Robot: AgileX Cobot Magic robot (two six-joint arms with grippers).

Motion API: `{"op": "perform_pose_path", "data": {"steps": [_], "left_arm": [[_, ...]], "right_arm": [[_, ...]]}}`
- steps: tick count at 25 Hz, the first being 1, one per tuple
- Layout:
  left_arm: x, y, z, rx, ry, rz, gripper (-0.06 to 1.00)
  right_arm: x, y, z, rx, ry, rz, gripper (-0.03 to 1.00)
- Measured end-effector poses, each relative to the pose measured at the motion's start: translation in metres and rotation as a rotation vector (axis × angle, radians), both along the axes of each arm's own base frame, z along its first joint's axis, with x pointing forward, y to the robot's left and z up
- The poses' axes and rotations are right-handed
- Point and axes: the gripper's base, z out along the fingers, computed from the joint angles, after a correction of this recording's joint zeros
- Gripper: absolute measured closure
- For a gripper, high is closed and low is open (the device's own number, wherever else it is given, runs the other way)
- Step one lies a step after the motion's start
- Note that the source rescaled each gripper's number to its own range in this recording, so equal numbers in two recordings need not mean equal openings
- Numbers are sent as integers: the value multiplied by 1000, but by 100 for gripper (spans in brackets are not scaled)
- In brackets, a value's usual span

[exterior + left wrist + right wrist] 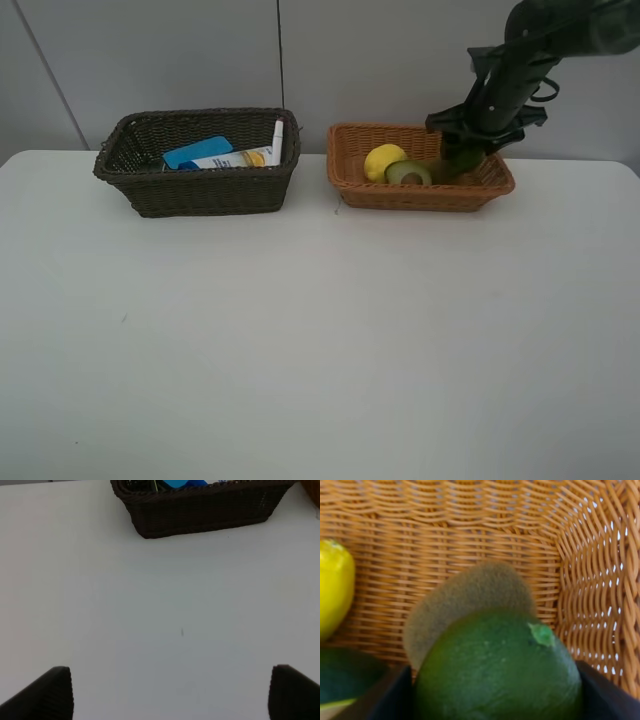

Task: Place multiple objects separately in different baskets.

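Note:
My right gripper (462, 160) reaches down into the orange-tan basket (420, 195). In the right wrist view its fingers (390, 697) stand close on either side of the whole green avocado (500, 670), which lies against the brown kiwi (470, 600); whether they still press it I cannot tell. The yellow lemon (383, 160) and the halved avocado (408, 173) lie in the same basket. The dark brown basket (130, 185) holds the blue-capped white bottle (235, 158), the white marker (277, 140) and a flat blue item (197, 151). My left gripper (170, 695) is open above bare table.
The two baskets stand side by side at the back of the white table (320, 340), with a grey wall behind them. The dark basket's near wall (200, 515) shows ahead of my left gripper.

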Motion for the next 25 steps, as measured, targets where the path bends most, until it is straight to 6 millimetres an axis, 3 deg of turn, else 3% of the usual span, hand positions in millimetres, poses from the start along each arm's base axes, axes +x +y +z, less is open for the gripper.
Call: {"op": "perform_pose_path", "data": {"steps": [2,4,9,12,16,17,20,22,25], "left_arm": [[0,0,0,0,0,0,-5],[0,0,0,0,0,0,-5],[0,0,0,0,0,0,-5],[0,0,0,0,0,0,-5],[0,0,0,0,0,0,-5],[0,0,0,0,0,0,-5],[0,0,0,0,0,0,-5],[0,0,0,0,0,0,-5],[0,0,0,0,0,0,-5]], "right_arm": [[0,0,0,-4,-4,5,4],[0,0,0,-4,-2,5,0],[-3,-1,4,-14,12,1,-2],[-5,-7,22,-34,-18,1,-2],[-9,-45,55,-34,-75,-80,-3],[-9,-45,55,-34,-75,-80,-3],[-14,-94,72,26,-95,-211,-3],[-22,-116,77,50,-93,-254,-3],[-42,-124,87,63,-112,-264,-3]]}}
